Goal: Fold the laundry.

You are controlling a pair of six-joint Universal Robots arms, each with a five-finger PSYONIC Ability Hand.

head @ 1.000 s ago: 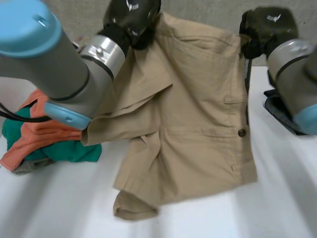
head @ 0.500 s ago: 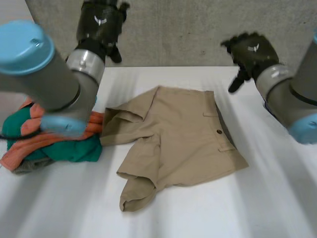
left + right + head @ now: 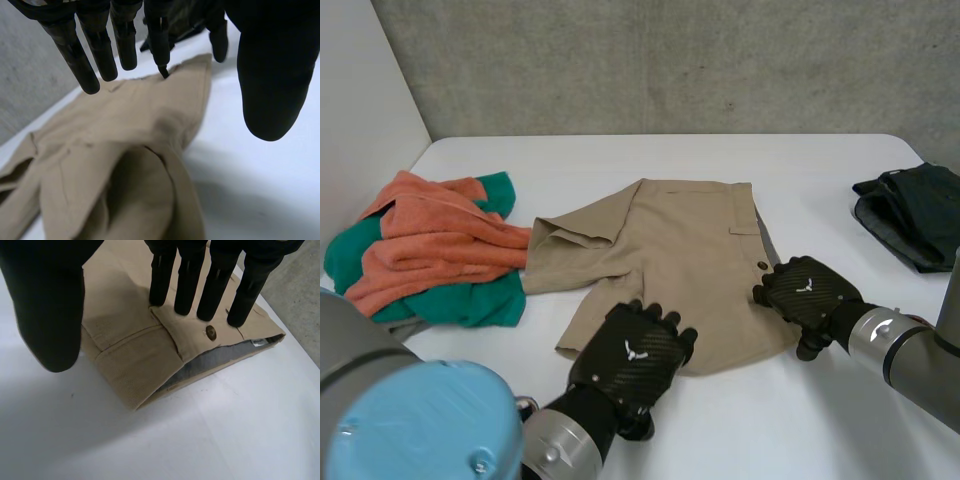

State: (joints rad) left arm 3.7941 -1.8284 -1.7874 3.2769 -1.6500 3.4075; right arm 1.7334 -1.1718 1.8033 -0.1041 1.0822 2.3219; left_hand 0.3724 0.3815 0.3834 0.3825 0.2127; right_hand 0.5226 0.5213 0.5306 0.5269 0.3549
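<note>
1. A pair of tan cotton shorts (image 3: 670, 260) lies spread on the white table (image 3: 800, 430), about at its middle. The waistband points toward the robot's right and the legs toward its left.
2. The leg on the far left side is folded over on itself. The near leg ends in a rumpled hem just beside the left hand.
3. The left hand (image 3: 628, 360) is at the near edge of the shorts, by the hem of the near leg. In the left wrist view its fingers (image 3: 80, 55) are straight and spread and the thumb (image 3: 275, 75) stands well apart. Nothing is gripped. Whether the fingertips touch the cloth cannot be told.
4. The right hand (image 3: 810, 292) is at the waistband corner nearest the robot. In the right wrist view its fingers (image 3: 187, 280) are straight and side by side, with the tips on or just above the pocket flap (image 3: 165, 322). The thumb (image 3: 47, 305) is held apart over the table edge of the cloth. No pinch is seen.
5. A small brown button (image 3: 211, 332) sits just beside the right fingertips. Grey lining (image 3: 210, 362) shows inside the open waistband.
6. A pile of orange and green towels (image 3: 430, 250) lies on the table's left side, touching the far leg.
7. A dark folded garment (image 3: 915, 215) lies at the table's right edge, well apart from the shorts.
</note>
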